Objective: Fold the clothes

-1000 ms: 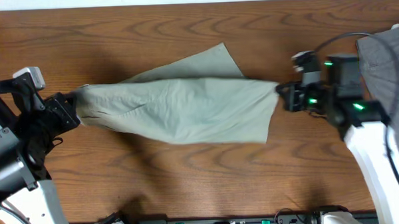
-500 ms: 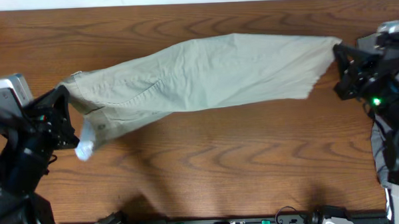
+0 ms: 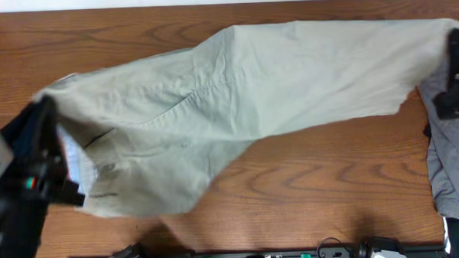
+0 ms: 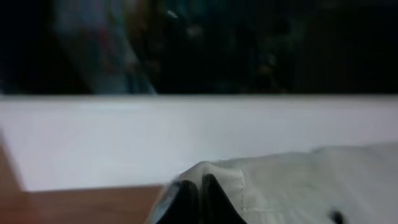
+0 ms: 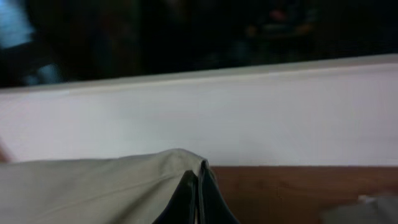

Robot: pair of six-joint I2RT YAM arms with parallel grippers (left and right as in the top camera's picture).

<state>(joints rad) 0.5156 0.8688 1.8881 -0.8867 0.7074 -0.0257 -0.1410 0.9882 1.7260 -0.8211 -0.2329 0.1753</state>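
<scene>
Shorts (image 3: 235, 83), pale khaki-green and wrinkled, hang clear of the counter (image 3: 316, 195). They are stretched broadside from 8 o'clock to 2 o'clock in the overhead view. The waistband end looks to be at 8 o'clock, with one leg drooping toward 7.

Left end effector (image 4: 194, 198): jaws pinched narrow on a cloth edge at that end.

Right end effector (image 5: 198, 190): jaws likewise closed on a hem corner at 2 o'clock.

Grey garments (image 3: 449, 160) are heaped at 3 o'clock, apart from the job.

Progress, as judged: early. The shorts are only opened out in the air, and no fold shows. Left to do: lay them flat, bring leg over leg, then fold again.
</scene>
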